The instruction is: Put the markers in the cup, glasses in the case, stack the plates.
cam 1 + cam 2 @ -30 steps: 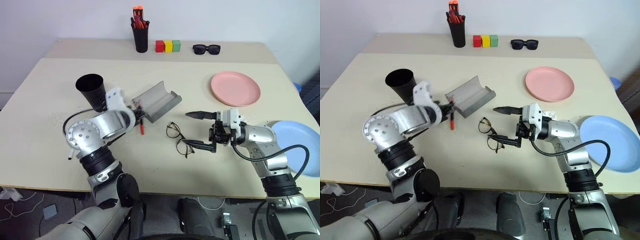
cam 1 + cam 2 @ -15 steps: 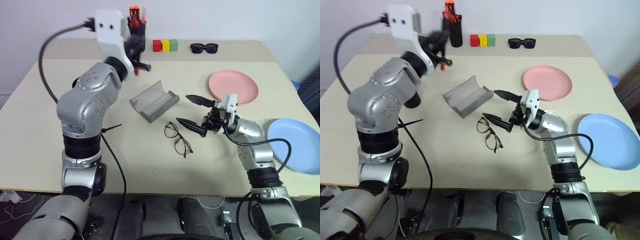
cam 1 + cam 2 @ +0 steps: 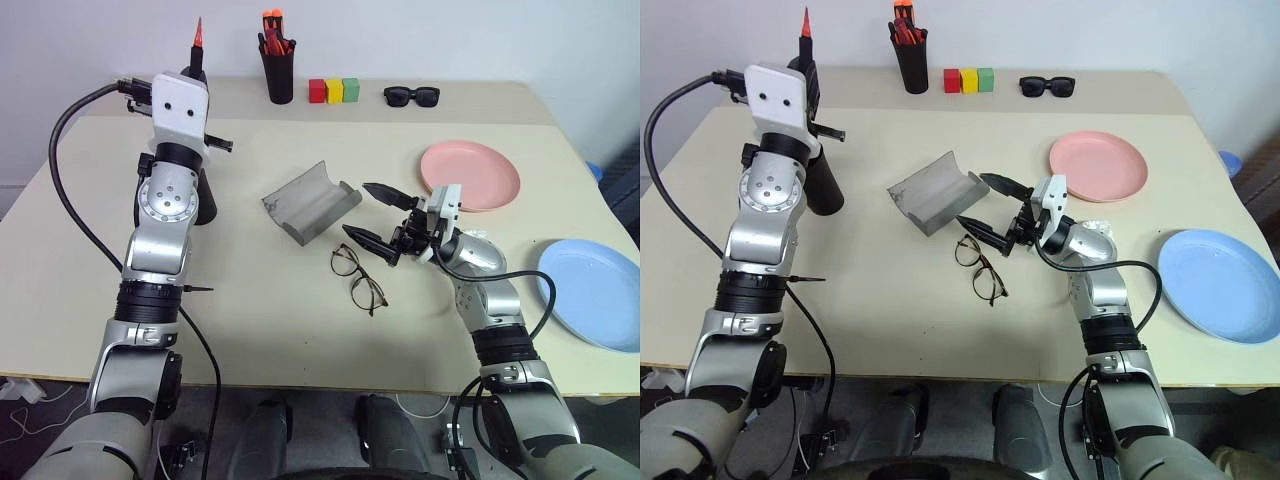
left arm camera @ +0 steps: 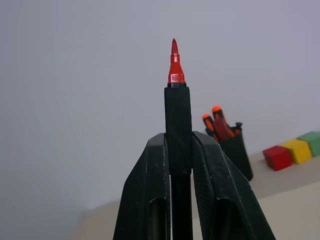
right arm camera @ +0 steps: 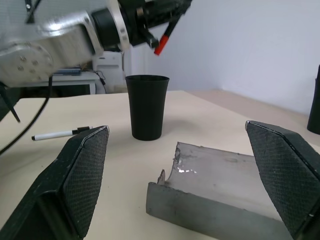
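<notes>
My left gripper (image 4: 178,137) is raised high, shut on a marker (image 4: 175,70) whose red tip (image 3: 197,30) points upward. The black cup (image 3: 826,186) stands upright on the table below it, partly hidden by the left arm. The grey case (image 3: 310,203) lies open at mid-table. Thin wire-frame glasses (image 3: 358,278) lie in front of the case. My right gripper (image 3: 357,210) hovers open well above the glasses, facing the case, with nothing between its fingers. The pink plate (image 3: 470,175) sits at the right and the blue plate (image 3: 590,305) at the right edge, apart from each other.
A black holder with orange-red pens (image 3: 280,75), three coloured blocks (image 3: 335,91) and black sunglasses (image 3: 412,97) line the back of the table. A white pen (image 5: 57,135) lies on the table near the cup.
My left arm has swung up and leftward from beside the case, carrying the marker, which now points upward. My right gripper edged forward over the glasses, still open.
</notes>
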